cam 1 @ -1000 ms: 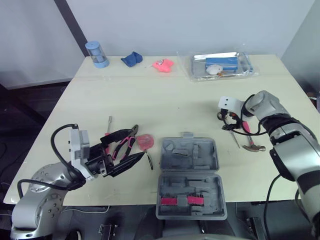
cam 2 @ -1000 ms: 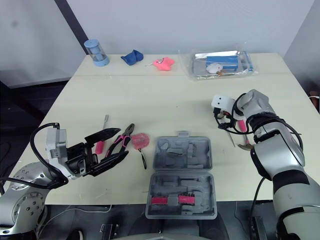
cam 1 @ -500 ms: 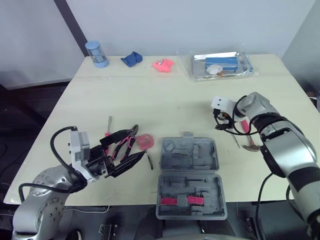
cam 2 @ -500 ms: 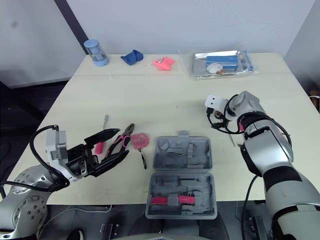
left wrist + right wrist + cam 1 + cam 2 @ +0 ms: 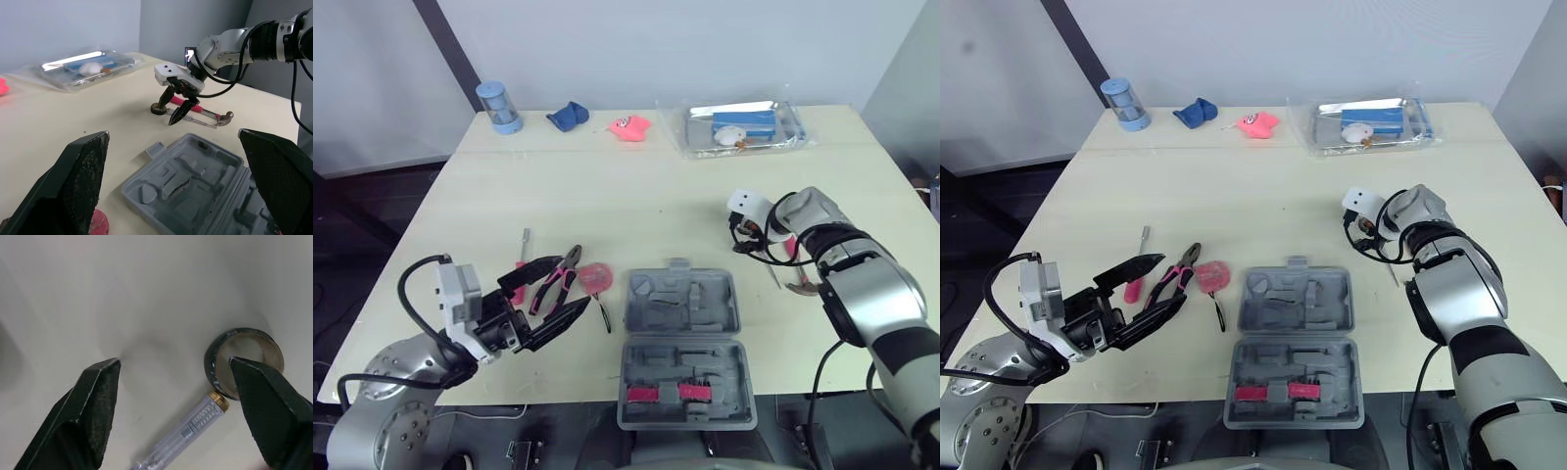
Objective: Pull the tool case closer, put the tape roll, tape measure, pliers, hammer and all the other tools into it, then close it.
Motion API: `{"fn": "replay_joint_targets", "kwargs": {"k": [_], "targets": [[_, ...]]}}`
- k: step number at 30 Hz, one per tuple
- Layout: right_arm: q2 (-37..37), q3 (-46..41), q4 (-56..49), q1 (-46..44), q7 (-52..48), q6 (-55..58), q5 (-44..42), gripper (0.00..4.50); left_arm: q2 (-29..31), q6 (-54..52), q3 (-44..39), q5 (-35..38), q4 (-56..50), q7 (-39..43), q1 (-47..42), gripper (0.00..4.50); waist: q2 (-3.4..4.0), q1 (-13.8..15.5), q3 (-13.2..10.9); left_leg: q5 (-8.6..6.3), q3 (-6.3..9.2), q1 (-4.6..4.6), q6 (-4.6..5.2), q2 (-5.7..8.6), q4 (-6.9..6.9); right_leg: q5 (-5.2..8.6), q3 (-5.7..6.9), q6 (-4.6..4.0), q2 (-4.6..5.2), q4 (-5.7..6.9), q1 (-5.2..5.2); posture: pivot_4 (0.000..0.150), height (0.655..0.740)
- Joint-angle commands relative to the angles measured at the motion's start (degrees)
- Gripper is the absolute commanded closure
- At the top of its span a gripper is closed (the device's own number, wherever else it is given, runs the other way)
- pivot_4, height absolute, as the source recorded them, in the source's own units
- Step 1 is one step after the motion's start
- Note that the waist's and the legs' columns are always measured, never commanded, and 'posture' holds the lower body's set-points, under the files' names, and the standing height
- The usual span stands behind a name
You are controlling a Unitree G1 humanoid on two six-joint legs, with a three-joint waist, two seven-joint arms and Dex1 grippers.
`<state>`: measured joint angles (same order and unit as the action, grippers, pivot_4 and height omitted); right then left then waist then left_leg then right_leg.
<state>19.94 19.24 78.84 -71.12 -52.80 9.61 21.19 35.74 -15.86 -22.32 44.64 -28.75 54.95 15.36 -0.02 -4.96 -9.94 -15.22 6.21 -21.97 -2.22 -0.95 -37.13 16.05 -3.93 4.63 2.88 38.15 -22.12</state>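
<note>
– Where did the tool case (image 5: pixel 683 343) sit?
– At the near edge of the table (image 5: pixel 636 186), in the middle. It was grey plastic, lying open, with empty moulded recesses in the far half and a pink-handled piece in the near half.
– And the arms?
– The left gripper (image 5: pixel 173 133) was held high at the near left, fingers wide apart and empty. The right gripper (image 5: pixel 173 362), fingers also spread, pointed down at the table on the right.
– The tools?
– The hammer (image 5: pixel 210 114), pink-handled, lay right of the case. The pink-handled pliers (image 5: pixel 553 284), a screwdriver (image 5: pixel 1134 288) and the pink tape measure (image 5: pixel 597 277) lay left of it. The dark tape roll (image 5: pixel 212 364) sat under one right fingertip, beside a clear-handled tester (image 5: pixel 195 423).
</note>
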Motion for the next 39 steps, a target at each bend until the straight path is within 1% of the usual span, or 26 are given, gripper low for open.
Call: {"fn": "replay_joint_targets", "kwargs": {"k": [1,8,11,12,13,17,18,27,33,39], "targets": [[0.1,-0.6,-0.5,-0.7,1.9,0.4,0.8,0.54,-0.1,1.0,-2.0,1.3,-3.0,-0.4,0.6,0.00,0.00,-0.1,0.0,0.00,0.00,0.00,0.00,0.00,0.00,0.00,0.00,0.00,0.00,0.00,0.00,0.150,0.7400],[0.2,-1.2,-0.3,-0.2,2.8,1.1,1.1,0.54,-0.2,0.9,-2.7,1.7,-3.6,-1.2,1.3,0.00,0.00,-0.4,0.0,0.00,0.00,0.00,0.00,0.00,0.00,0.00,0.00,0.00,0.00,0.00,0.00,0.150,0.7400],[0.2,-1.2,-0.3,-0.2,2.5,1.1,1.3,1.40,-0.2,0.9,-2.9,1.9,-3.7,-1.4,1.3,0.00,0.00,-0.4,0.0,0.00,0.00,0.00,0.00,0.00,0.00,0.00,0.00,0.00,0.00,0.01,0.00,0.150,0.7400],[0.2,-1.2,-0.3,-0.2,2.5,1.0,1.4,1.77,-0.3,0.9,-2.9,1.9,-3.7,-1.4,1.3,0.00,0.00,-0.4,0.0,0.00,0.00,0.00,0.00,0.00,0.00,0.00,0.00,0.00,0.00,0.01,0.00,0.150,0.7400],[0.2,-1.3,-0.4,-0.3,2.6,1.0,1.4,2.38,-0.3,0.8,-3.0,1.9,-3.7,-1.4,1.2,0.00,0.00,-0.4,0.0,0.00,-0.01,0.00,0.00,0.00,0.00,0.00,0.00,0.00,0.00,0.01,0.00,0.150,0.7400],[0.0,-1.1,-0.4,-0.3,2.4,0.7,1.8,3.96,-0.5,0.7,-2.9,2.0,-3.5,-2.0,0.7,0.00,0.00,-0.4,0.0,0.00,0.00,0.00,0.00,0.00,0.01,0.00,-0.01,0.00,0.00,0.01,0.00,0.150,0.7400],[-0.1,-1.1,-0.4,-0.4,2.3,0.6,1.9,4.43,-0.4,0.5,-2.7,2.0,-3.6,-2.2,0.3,0.00,-0.01,-0.4,0.0,0.00,-0.01,0.00,0.00,0.00,0.01,0.00,-0.01,0.00,0.00,0.01,0.00,0.150,0.7400],[0.1,0.1,-0.6,-1.2,0.8,-1.0,3.6,4.48,-0.4,-0.5,-1.5,2.1,-3.8,-3.4,-1.2,0.00,-0.01,-0.5,0.0,0.00,-0.01,0.02,0.00,0.00,0.00,0.00,-0.02,0.00,0.00,0.02,0.01,0.150,0.7400],[0.9,1.7,-1.0,-2.9,-3.5,-3.4,5.4,4.48,-0.2,-0.5,-0.6,2.1,-3.3,-2.9,-1.9,0.00,0.00,-0.5,0.0,0.00,-0.01,0.02,0.00,0.00,0.01,0.00,-0.02,0.00,0.00,0.02,0.00,0.150,0.7400],[3.6,4.5,-1.9,-4.4,-13.8,-7.4,7.5,4.48,0.6,-0.6,0.5,2.1,-2.5,-0.7,-2.6,0.00,0.06,-0.5,0.0,0.00,-0.01,0.00,0.00,0.01,0.01,0.00,-0.01,0.00,0.00,0.01,-0.02,0.150,0.7400]]}}
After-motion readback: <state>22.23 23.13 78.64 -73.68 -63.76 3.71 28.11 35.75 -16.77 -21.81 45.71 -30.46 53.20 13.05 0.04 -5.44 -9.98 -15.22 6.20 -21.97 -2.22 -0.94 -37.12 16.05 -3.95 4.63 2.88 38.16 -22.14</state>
